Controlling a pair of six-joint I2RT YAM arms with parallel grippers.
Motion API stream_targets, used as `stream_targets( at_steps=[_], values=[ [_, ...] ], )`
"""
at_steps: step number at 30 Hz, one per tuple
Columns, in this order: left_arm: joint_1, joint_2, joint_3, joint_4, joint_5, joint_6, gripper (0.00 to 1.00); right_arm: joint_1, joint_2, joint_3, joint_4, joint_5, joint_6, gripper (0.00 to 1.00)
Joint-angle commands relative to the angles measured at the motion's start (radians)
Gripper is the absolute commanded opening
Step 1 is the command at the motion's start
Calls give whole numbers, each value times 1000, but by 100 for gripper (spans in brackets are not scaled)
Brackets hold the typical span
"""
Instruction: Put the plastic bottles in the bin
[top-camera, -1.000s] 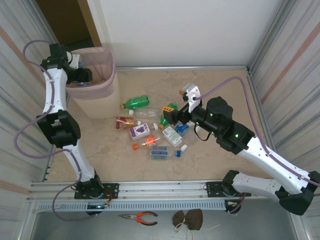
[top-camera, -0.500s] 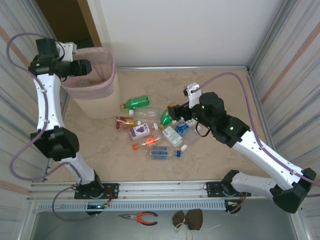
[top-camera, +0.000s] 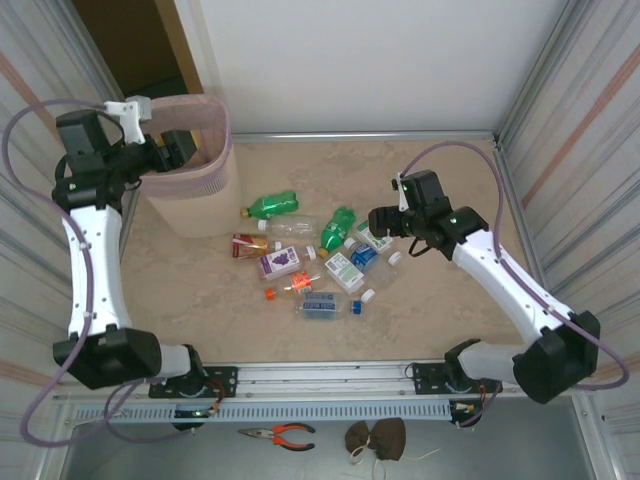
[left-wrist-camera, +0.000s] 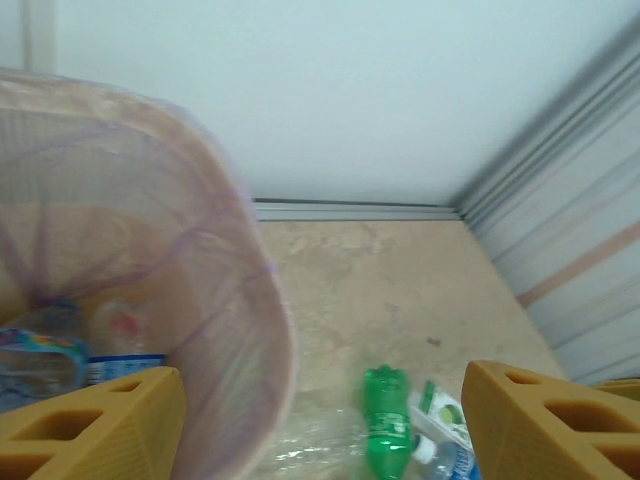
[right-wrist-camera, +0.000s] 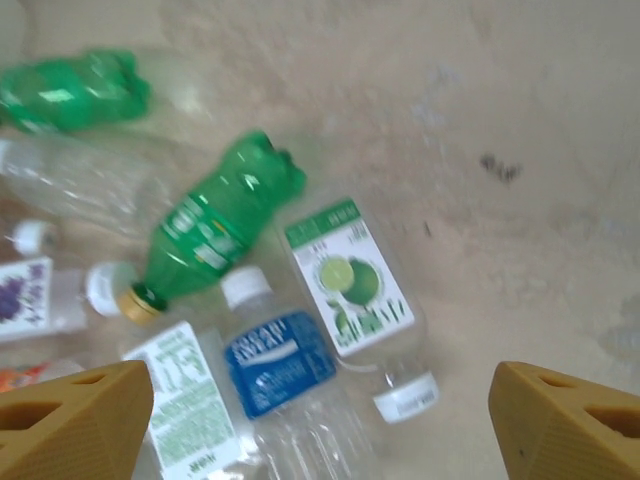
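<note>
Jaws gape empty: left over bin (left-wrist-camera: 262, 290) rim, right above bottles (right-wrist-camera: 225, 225), bare floor (right-wrist-camera: 520, 150) beside.

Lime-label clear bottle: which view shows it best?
Right wrist: the lime-label bottle lies whole and close, its lime picture plain. Top external shows it tiny beside the right gripper; left wrist catches only part of it at the bottom edge.

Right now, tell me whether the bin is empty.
Not empty: the pink mesh bin has at least two labelled bottles lying at its bottom.
</note>
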Motion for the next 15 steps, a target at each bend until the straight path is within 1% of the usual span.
stream_targets(
  at_steps=[1,4,7,11,15],
  values=[
    [-6,-88,-80,143,102,-118,73,-7,57,30,-126,-53,-17,82],
    [-21,-139,-146,154,105,-138,73,2,98,5,-145,-77,-23,79],
    [-36,-175,-194,150,110,-149,73,26,119,-45,-133,-81,-6,73],
    [-55,-209,-252,151,106,-157,73,39,150,-120,-82,-127,17,69],
    [-63,-224,-285,151,103,-168,73,52,193,-143,-60,-124,18,69]
  ],
)
